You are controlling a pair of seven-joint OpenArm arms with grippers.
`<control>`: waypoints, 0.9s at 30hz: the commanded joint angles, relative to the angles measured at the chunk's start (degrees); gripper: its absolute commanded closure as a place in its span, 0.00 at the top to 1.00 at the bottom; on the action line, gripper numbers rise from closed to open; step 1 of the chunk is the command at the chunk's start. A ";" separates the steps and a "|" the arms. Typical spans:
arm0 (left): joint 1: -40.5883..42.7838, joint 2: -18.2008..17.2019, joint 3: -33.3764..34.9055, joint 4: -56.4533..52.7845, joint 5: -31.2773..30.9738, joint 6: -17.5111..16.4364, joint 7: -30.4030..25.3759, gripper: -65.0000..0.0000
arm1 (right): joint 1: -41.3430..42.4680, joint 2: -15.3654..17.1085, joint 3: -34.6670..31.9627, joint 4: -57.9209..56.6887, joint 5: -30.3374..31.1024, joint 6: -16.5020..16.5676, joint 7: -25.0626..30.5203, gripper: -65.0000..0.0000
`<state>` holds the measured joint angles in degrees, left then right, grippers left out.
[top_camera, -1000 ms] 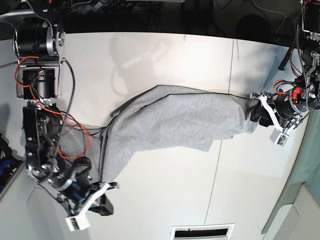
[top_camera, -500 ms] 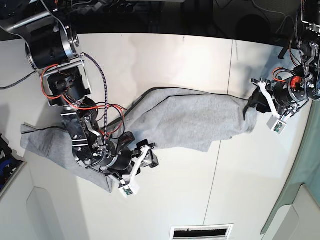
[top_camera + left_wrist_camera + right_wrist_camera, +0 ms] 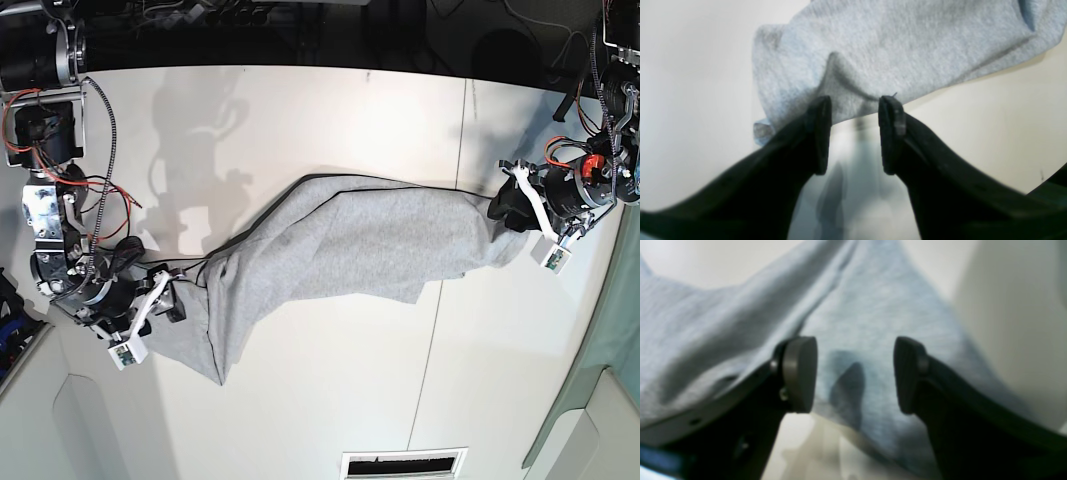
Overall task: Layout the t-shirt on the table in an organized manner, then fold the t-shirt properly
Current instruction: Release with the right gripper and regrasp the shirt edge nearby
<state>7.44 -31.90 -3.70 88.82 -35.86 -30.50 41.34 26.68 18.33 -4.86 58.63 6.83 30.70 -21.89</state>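
Grey t-shirt (image 3: 340, 245) lies stretched across mid-frame on the white tabletop (image 3: 330, 120), left claw (image 3: 855, 133) parted at its right edge, right claw (image 3: 855, 373) parted over its lower-left end, likely for spreading it flat.

Two black-and-silver robot arms flank the white table (image 3: 330, 110): red and black cables loop along each, a small white camera block sits by each wrist. The right gripper (image 3: 855, 375) and left gripper (image 3: 855, 133) show curved black fingers; one right pad looks grey, possibly rubber.
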 commanded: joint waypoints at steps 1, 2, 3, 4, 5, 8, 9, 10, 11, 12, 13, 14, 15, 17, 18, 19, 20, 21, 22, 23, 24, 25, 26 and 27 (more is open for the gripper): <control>-0.61 -0.94 -0.48 1.03 -0.90 -0.20 -0.83 0.40 | 1.70 1.66 -0.35 0.98 0.72 0.20 1.60 0.55; -0.61 -0.96 -0.48 1.03 -1.07 -0.20 -0.83 0.40 | 1.73 2.27 -1.14 0.98 0.92 0.35 1.60 0.55; -0.61 -0.94 -0.48 1.03 -1.36 -0.20 -0.85 0.40 | 1.70 2.86 -2.34 0.98 0.96 0.68 1.60 0.55; -0.63 -0.94 -0.48 1.03 -1.68 -0.17 -0.85 0.40 | 1.70 3.26 -3.89 0.90 0.96 0.68 1.60 0.55; -0.63 -0.92 -0.48 1.03 -1.73 -0.17 -1.07 0.40 | 1.70 3.54 -5.66 0.74 0.96 0.66 1.60 0.55; -0.61 -0.92 -0.48 1.03 -1.75 -0.17 -1.25 0.40 | 1.68 3.54 -11.34 -0.13 0.83 -0.09 2.91 0.55; -0.61 -0.94 -0.48 1.03 -1.70 -0.20 -1.22 0.40 | 1.70 3.54 -13.40 -0.44 0.57 -2.05 3.82 0.55; -0.61 -0.94 -0.48 1.03 -1.68 -0.17 -1.22 0.40 | 1.70 3.52 -15.23 -0.83 -0.37 -4.50 4.90 0.55; -0.61 -0.96 -0.48 1.03 -1.68 -0.20 -1.20 0.40 | 1.70 3.41 -16.85 -1.14 -2.01 -6.67 6.03 0.55; -0.61 -0.94 -0.48 1.03 -1.64 -0.17 -1.20 0.40 | 1.70 3.21 -18.16 -1.57 -3.98 -8.26 6.82 0.55; -0.61 -0.94 -0.48 1.03 -1.66 -0.17 -1.20 0.40 | 1.73 2.84 -19.23 -2.16 -5.90 -9.53 7.15 0.55; -0.61 -0.94 -0.48 1.03 -1.66 -0.17 -1.22 0.40 | 1.73 2.43 -20.11 -2.89 -7.80 -10.16 7.15 0.55; -0.61 -0.94 -0.48 1.03 -1.68 -0.17 -1.20 0.40 | 1.73 2.10 -20.98 -3.78 -9.20 -10.16 7.17 0.55; -0.59 -0.94 -0.48 1.03 -1.66 -0.17 -1.20 0.40 | 1.73 1.46 -21.94 -5.62 -10.34 -10.58 7.39 0.46; -0.59 -0.96 -0.48 1.03 -1.66 -0.17 -1.20 0.40 | 1.70 1.16 -21.97 -6.32 -10.29 -11.17 7.37 0.41; -0.61 -0.96 -0.48 1.03 -1.66 -0.17 -1.20 0.40 | 1.73 0.87 -21.97 -6.75 -10.29 -11.89 7.37 0.36; -0.63 -0.94 -0.48 1.03 -1.66 -0.17 -1.22 0.40 | 1.70 0.83 -21.97 -6.84 -10.27 -12.81 7.37 0.32; -0.63 -0.94 -0.48 1.03 -1.66 -0.17 -1.22 0.40 | 1.84 0.72 -21.94 -6.78 -10.23 -13.51 7.45 0.29; -0.61 -0.94 -0.48 1.03 -1.66 -0.17 -1.22 0.40 | 2.08 0.70 -21.94 -6.75 -10.27 -14.27 7.58 0.27; -0.61 -0.94 -0.48 1.03 -1.66 -0.17 -1.22 0.40 | 2.34 0.72 -21.94 -6.67 -10.27 -14.60 7.61 0.27; -0.59 -0.94 -0.48 1.03 -1.66 -0.17 -1.20 0.40 | 2.58 0.72 -21.92 -6.49 -10.27 -15.15 7.61 0.27; -0.59 -0.94 -0.48 1.03 -1.66 -0.20 -1.22 0.40 | 2.89 0.72 -21.88 -6.19 -10.29 -15.67 7.63 0.27; -0.59 -0.94 -0.48 1.03 -1.66 -0.20 -1.20 0.40 | 3.23 0.74 -21.88 -5.84 -10.29 -15.82 7.65 0.27; -0.59 -0.94 -0.48 1.03 -1.66 -0.17 -1.20 0.40 | 3.52 0.76 -21.88 -5.33 -10.29 -15.98 7.78 0.27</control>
<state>7.44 -31.88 -3.70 88.84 -36.91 -30.48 41.12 28.12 18.48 -27.05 52.01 -3.31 15.55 -15.09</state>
